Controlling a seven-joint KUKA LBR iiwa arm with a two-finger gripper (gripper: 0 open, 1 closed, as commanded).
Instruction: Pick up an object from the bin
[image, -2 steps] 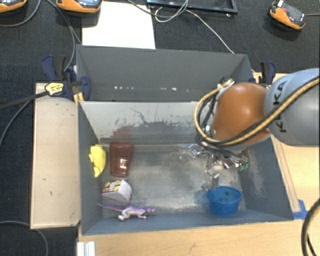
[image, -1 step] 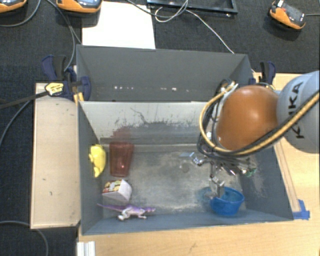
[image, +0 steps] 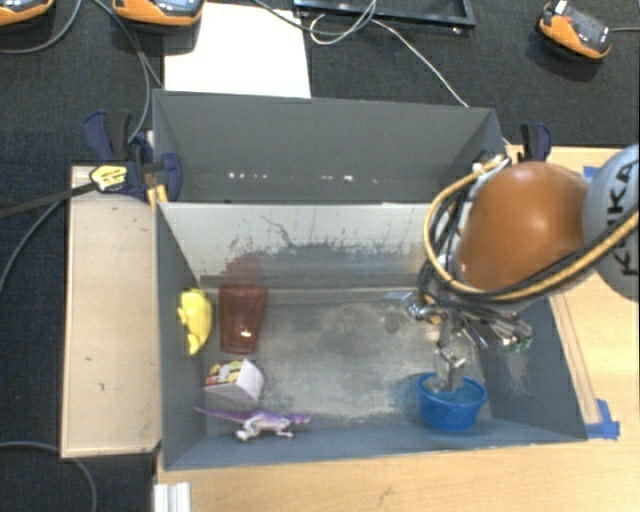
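The small blue cup (image: 451, 408) stands upright with its mouth up in the near right corner of the bin (image: 330, 150), close to the near wall and well apart from everything else. It looks like thin moulded plastic, so I judge it light, fairly stiff and not fragile, though smooth enough to slip or skid on the metal floor if nudged sideways. The rim is the obvious hold, with one side of the pincer inside the mouth and the other outside the wall, since the round body is probably too wide and slick to span. The gripper (image: 452, 378) hangs directly above the cup's mouth, its tip at or just inside the rim. Whether it is spread, pressed together or already pinching the rim cannot be told from this angle. Above it, the arm's orange cover (image: 520, 225) and looped cables (image: 440, 250) hide part of the right wall. Along the left side lie a yellow toy (image: 195, 320), a dark red tumbler (image: 242, 318), a small white patterned object (image: 235, 380) and a purple toy lizard (image: 262, 423).
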